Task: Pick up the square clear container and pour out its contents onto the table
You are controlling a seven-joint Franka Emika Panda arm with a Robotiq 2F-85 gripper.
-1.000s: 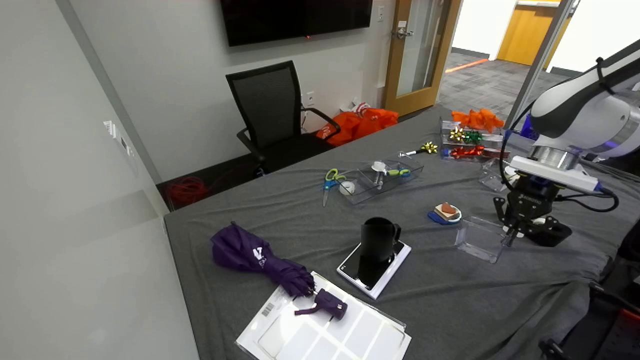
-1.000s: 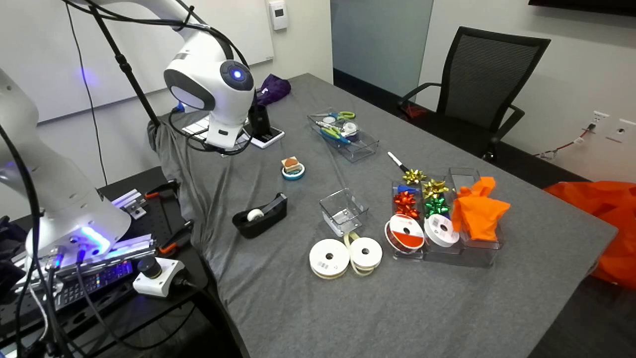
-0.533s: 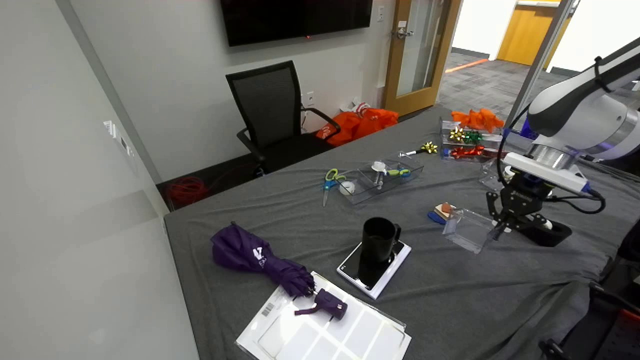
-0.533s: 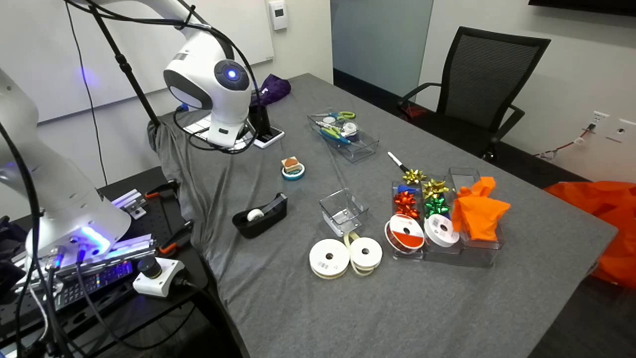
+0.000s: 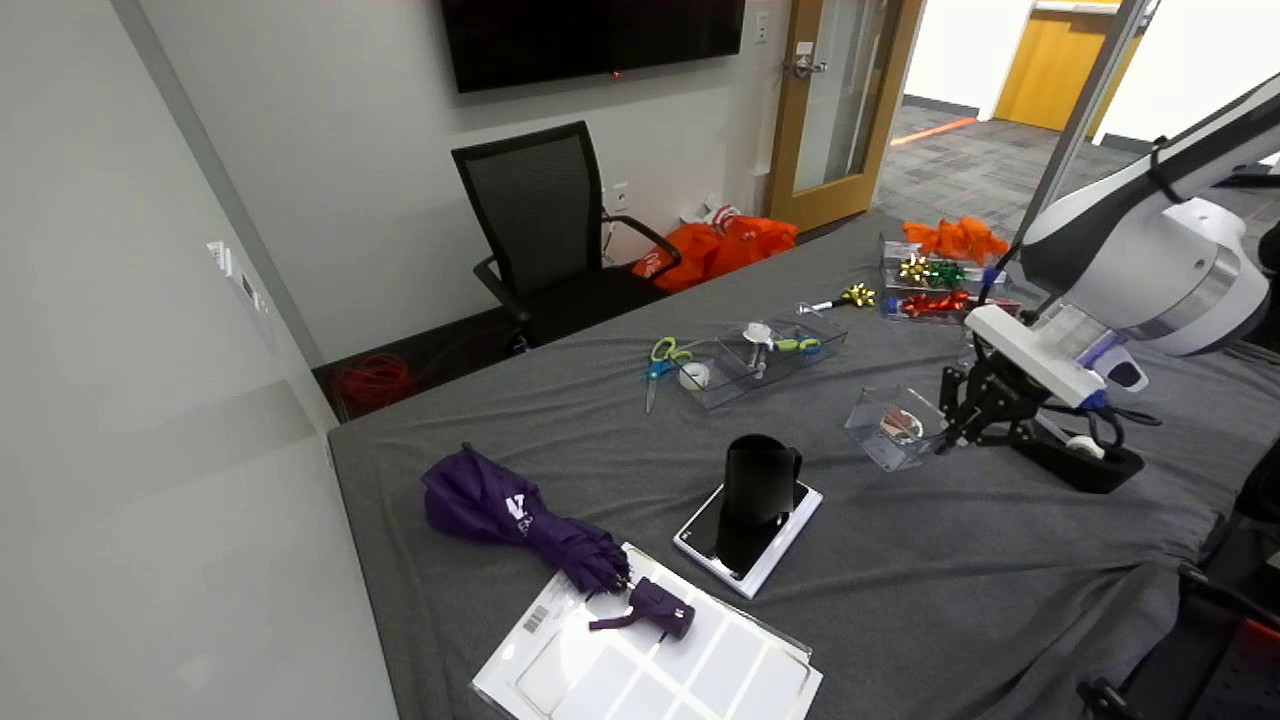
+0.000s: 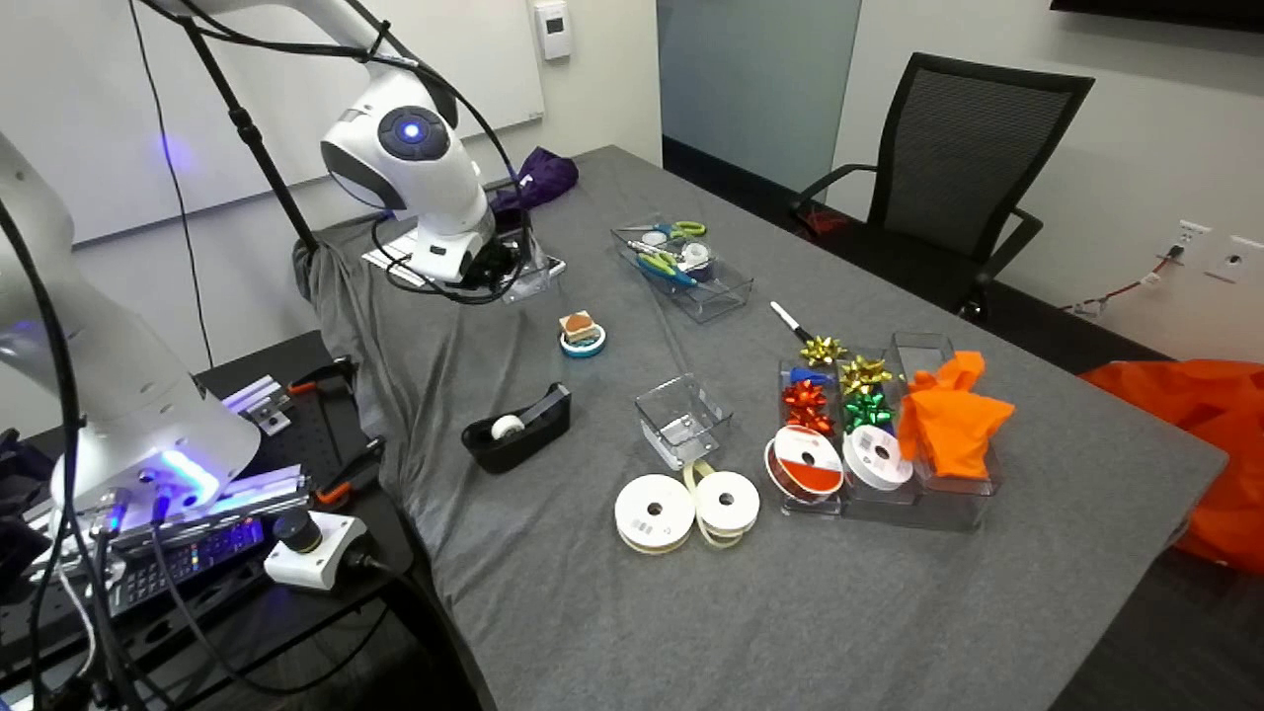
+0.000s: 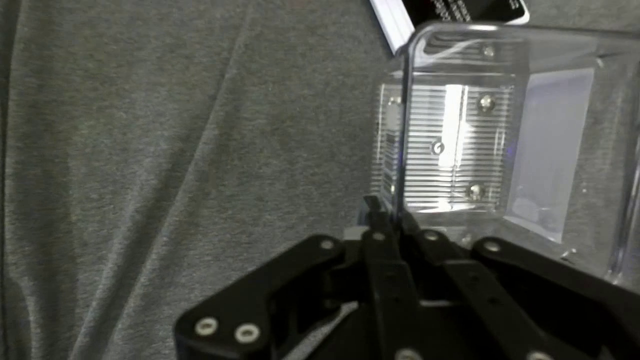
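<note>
Across the left of the table, as an exterior view showed it: your purple umbrella lay partly over white sheets, well apart from the work.

Black mug: it stood upright on a flat white-edged box, left of what you held, where stray contents could, as a judgement, have landed.

Square clear container: you had it in the air, judging by both exterior views, and tilted, while the wrist view looked into its mouth. The contents could not be made out for certain; the reddish shape behind its wall in an exterior view was the top of a small tan block, and that block sat on a blue roll on the table.

Gripper: its fingers stood narrow, one either side of the container's wall at the rim, so you had it pinched. Your lift looked done; the step in hand was probably setting the container down. Next you needed to bring the container down to rest on the table, then open the fingers and let it go.

Tape dispenser: it rested on the table just right of the gripper, so a downward swing that way called for care.
</note>
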